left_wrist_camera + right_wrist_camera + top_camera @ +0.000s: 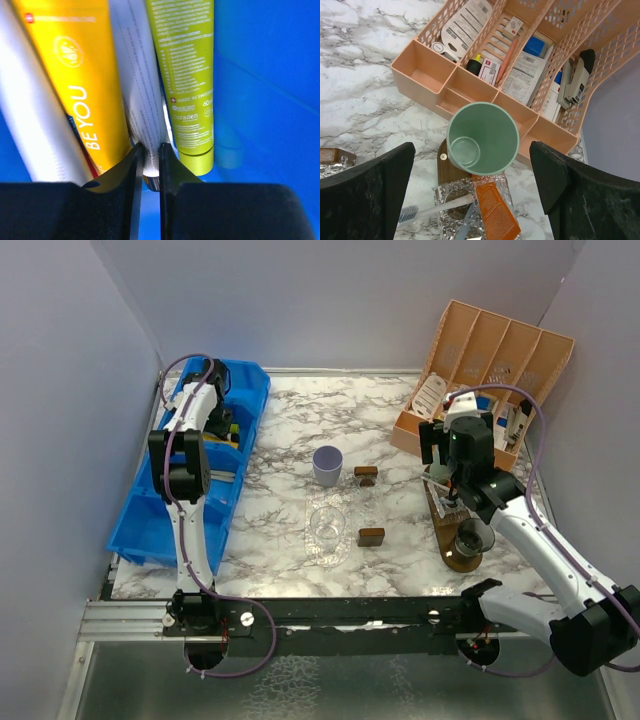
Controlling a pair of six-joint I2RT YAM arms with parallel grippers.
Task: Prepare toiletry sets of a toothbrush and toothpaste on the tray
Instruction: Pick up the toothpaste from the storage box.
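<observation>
Table point(270, 430): marble-patterned, carrying everything below.
Blue bin point(150, 520): lies along the table's left edge, and the left arm reaches into its far half.
Peach organizer point(480, 350): sits at the table's far right corner, its compartments filled with packets.
Wooden tray point(447, 532): near the table's right edge, running from the organizer toward the near edge.
Clear tray point(312, 550): see-through and hard to make out, mid-table toward the near edge.
Right gripper point(471, 146): jaws spread wide above the wooden tray's far end, with the mint green cup between them untouched.
Left gripper point(151, 150): jaws narrow, pinched on the end of the white tube inside the blue bin.
Mint green cup point(482, 137): upright on the wooden tray's far end, just beside the organizer.
Smoky dark cup point(473, 537): upright at the wooden tray's near end.
Lilac cup point(327, 465): upright at mid-table.
Clear cup point(327, 524): upright on the clear tray, on the near side of the lilac cup.
White tube point(142, 90): lies between the yellow tube point(80, 85) and the lime-green tube point(187, 75).
Orange tube point(495, 210): lies beside the toothbrush point(435, 207) on a crinkled silvery piece point(451, 192), next to the mint green cup.
Brown blocks point(366, 475): two, to the right of the lilac and clear cups.
</observation>
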